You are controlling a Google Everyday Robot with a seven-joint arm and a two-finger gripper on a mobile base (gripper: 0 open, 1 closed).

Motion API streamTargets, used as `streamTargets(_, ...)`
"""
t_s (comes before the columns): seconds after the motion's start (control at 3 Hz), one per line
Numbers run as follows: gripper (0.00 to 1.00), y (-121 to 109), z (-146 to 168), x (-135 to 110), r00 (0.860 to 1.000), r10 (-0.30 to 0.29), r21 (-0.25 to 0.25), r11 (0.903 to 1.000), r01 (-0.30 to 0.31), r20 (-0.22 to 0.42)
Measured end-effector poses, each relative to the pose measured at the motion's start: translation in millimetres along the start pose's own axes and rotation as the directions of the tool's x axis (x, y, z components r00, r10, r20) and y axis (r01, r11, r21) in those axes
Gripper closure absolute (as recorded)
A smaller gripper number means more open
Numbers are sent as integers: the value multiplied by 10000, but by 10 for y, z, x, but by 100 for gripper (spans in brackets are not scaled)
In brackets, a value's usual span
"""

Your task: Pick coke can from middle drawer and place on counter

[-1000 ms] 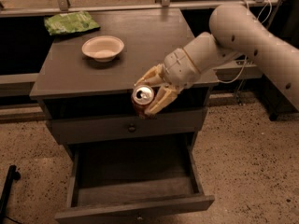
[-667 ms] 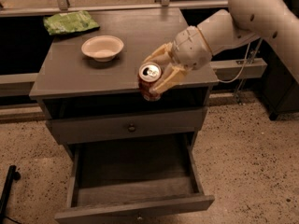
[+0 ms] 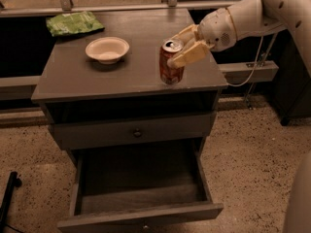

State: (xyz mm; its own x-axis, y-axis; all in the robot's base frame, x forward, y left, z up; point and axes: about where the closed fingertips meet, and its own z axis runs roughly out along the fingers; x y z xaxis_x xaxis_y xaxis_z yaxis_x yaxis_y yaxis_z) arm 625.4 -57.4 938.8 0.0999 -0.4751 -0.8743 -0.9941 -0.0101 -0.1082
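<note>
The coke can (image 3: 170, 64) is upright over the front right part of the counter (image 3: 97, 79), its base at or just above the surface. My gripper (image 3: 183, 44) comes in from the right and is shut on the can's upper part, with one tan finger (image 3: 191, 55) in front and the other behind the can's top. The middle drawer (image 3: 138, 195) is pulled open below, and its grey floor is bare.
A white bowl (image 3: 107, 49) sits on the counter left of the can. A green bag (image 3: 74, 23) lies at the back left corner. A shut drawer front with a small knob (image 3: 137, 132) is above the open drawer. Speckled floor surrounds the cabinet.
My gripper has carried the can from in front of the cabinet's edge up and back over the counter, and turned it from tilted to upright.
</note>
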Motion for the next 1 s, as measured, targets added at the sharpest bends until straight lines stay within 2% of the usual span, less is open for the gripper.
streamTargets(0.33, 100, -298, -101, 154, 9932, 1161, 577, 9915, -1164, 89)
streamTargets(0.67, 100, -479, -122, 280, 9881, 1527, 1209, 9807, -1540, 199)
streamTargets(1.0, 82, -560, -30, 414, 9854, 1628, 1540, 9736, -1687, 501)
